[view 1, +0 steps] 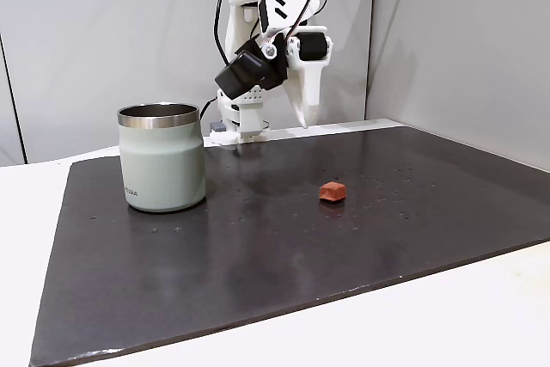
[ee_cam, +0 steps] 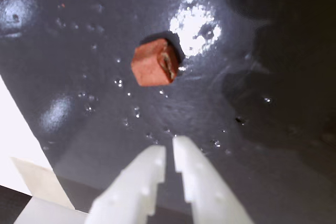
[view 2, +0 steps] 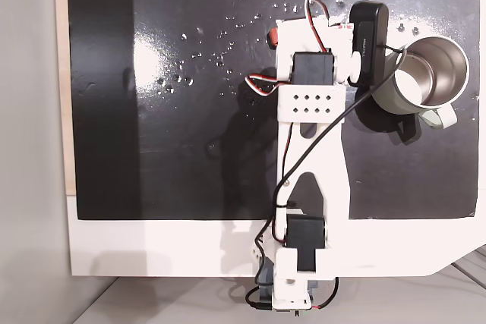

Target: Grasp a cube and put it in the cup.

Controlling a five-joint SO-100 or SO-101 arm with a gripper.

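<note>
on the dark mat (view 1: 258, 247), cube (ee_cam: 154, 64) flat, skewed, apart from cup (view 1: 162, 165)

Glossy dark mat (view 1: 258, 255) covers white table (view 1: 447, 324); droplets or specks (view 2: 220, 39) scattered on mat, upper centre.

The mat (view 1: 258, 238) looked like a dark, semi-glossy sheet, throwing back glare and speckled with tiny shiny droplets. The cube (ee_cam: 154, 64) was matt, rough and a bit crumbly looking. The cup (view 1: 163, 157) had a smooth satin coat with a bare brushed-steel rim. The hand (ee_cam: 169, 153) was plain white plastic.
</note>
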